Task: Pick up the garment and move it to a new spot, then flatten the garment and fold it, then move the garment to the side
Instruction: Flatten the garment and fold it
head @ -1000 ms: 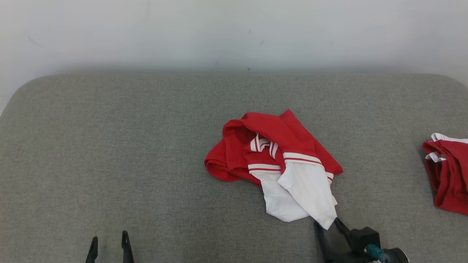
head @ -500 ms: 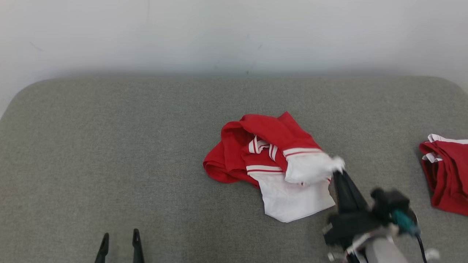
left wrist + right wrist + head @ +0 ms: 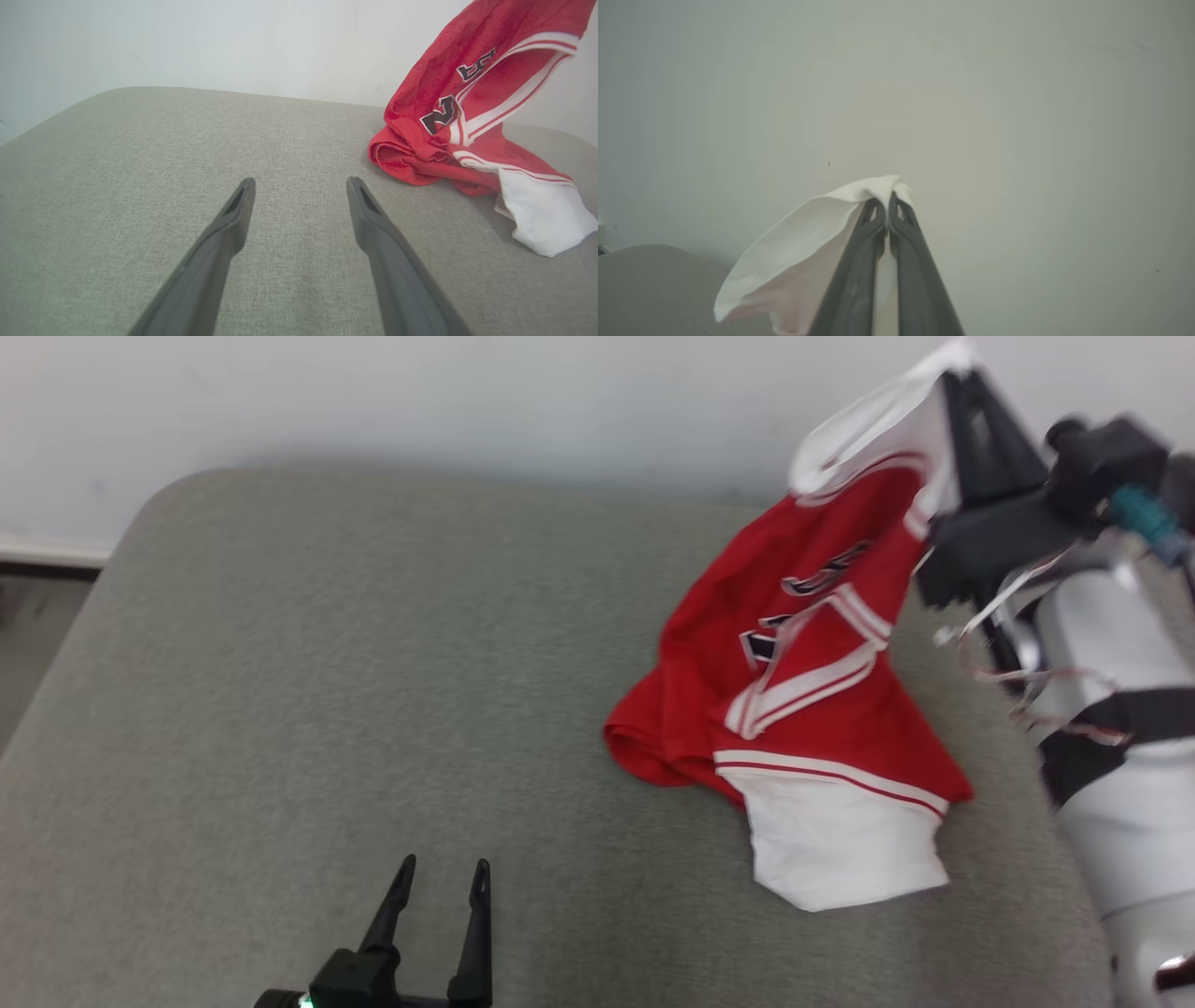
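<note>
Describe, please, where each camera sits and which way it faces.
Head view: on the robot's head, looking down at the grey cushion and red-and-white garment; left hand low, right hand raised.
Left wrist view: low over the cushion, looking along its open fingers toward garment and wall.
Right wrist view: held high, facing the wall; shut fingers pinch a white garment corner.
Shared: head and left wrist views show the garment's bottom resting on the cushion.
</note>
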`<state>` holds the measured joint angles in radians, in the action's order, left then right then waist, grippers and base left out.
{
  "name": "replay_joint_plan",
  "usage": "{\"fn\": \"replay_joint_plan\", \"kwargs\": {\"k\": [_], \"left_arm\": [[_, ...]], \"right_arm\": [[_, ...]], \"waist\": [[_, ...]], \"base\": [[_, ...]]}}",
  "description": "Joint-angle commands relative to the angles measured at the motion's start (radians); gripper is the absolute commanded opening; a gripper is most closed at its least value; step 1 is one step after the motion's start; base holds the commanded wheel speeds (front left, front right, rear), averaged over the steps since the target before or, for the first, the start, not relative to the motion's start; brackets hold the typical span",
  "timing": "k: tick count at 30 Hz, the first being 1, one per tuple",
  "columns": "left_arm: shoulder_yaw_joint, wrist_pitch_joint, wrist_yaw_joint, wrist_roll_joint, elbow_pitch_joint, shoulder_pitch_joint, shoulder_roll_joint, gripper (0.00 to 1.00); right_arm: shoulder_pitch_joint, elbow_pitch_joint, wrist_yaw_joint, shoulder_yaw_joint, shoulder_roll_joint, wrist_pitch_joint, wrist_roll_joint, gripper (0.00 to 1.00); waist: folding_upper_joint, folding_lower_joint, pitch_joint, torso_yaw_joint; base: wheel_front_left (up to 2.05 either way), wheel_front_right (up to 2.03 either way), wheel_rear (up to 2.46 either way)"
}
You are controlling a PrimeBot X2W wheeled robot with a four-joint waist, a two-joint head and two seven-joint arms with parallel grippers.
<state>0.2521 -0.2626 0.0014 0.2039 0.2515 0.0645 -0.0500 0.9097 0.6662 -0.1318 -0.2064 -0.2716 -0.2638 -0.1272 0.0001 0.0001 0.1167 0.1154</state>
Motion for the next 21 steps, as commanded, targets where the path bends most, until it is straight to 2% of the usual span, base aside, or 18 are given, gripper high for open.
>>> {"fn": "replay_joint_plan", "kwargs": {"k": [1, 3, 5, 6, 7, 8, 9, 14, 18, 21], "left_arm": [[0.017, -0.003, 0.009, 0.013, 0.006, 0.009, -0.001, 1.0], [0.044, -0.003, 0.015, 0.024, 0.008, 0.005, 0.0, 1.0], [0.055, -0.003, 0.023, 0.038, 0.007, -0.002, -0.001, 1.0], [0.056, -0.003, 0.029, 0.044, 0.006, -0.008, -0.001, 1.0], [0.06, -0.003, 0.033, 0.049, 0.007, -0.013, 0.0, 1.0], [0.06, -0.003, 0.033, 0.049, 0.007, -0.013, 0.0, 1.0], [0.063, -0.003, 0.034, 0.053, 0.007, -0.016, 0.0, 1.0], [0.052, -0.003, 0.052, 0.072, 0.0, -0.021, 0.0, 1.0], [0.018, -0.003, 0.072, 0.081, -0.02, -0.023, 0.001, 1.0], [0.006, -0.003, 0.071, 0.073, -0.025, -0.016, 0.0, 1.0]], "right_arm": [[0.051, 0.038, 0.003, -0.012, -0.019, 0.0, 0.026, 0.0], [0.118, 0.095, 0.003, -0.021, -0.044, 0.0, 0.055, 0.0], [0.165, 0.168, 0.003, 0.015, -0.066, 0.0, 0.07, 0.0], [0.189, 0.208, 0.003, 0.037, -0.079, 0.002, 0.089, 0.05], [0.209, 0.251, 0.003, 0.062, -0.094, 0.013, 0.116, 0.37], [0.209, 0.251, 0.003, 0.062, -0.094, 0.013, 0.116, 0.37], [0.225, 0.295, 0.003, 0.093, -0.104, 0.033, 0.136, 1.0], [0.253, 0.401, 0.003, 0.216, -0.113, 0.03, 0.255, 1.0], [0.216, 0.434, 0.003, 0.288, -0.112, 0.009, 0.295, 1.0], [0.181, 0.434, 0.003, 0.304, -0.078, 0.0, 0.297, 1.0]], "waist": [[-0.0001, -0.0001, 0.065, 0.13], [-0.0001, -0.0001, 0.08, 0.179], [-0.0001, -0.0001, 0.095, 0.224], [-0.0001, -0.0001, 0.101, 0.24], [-0.0001, -0.0001, 0.107, 0.258], [-0.0001, -0.0001, 0.107, 0.258], [-0.0001, -0.0001, 0.112, 0.274], [-0.0001, -0.0001, 0.124, 0.306], [-0.0001, -0.0001, 0.114, 0.278], [-0.0001, -0.0001, 0.099, 0.243]], "base": [[0.0, 0.0, 0.0], [0.0, 0.0, 0.0], [0.0, 0.0, 0.0], [0.0, 0.0, 0.0], [0.0, 0.0, 0.0], [0.0, 0.0, 0.0], [0.0, 0.0, 0.0], [0.0, 0.0, 0.0], [0.0, 0.0, 0.0], [0.0, 0.0, 0.0]]}}
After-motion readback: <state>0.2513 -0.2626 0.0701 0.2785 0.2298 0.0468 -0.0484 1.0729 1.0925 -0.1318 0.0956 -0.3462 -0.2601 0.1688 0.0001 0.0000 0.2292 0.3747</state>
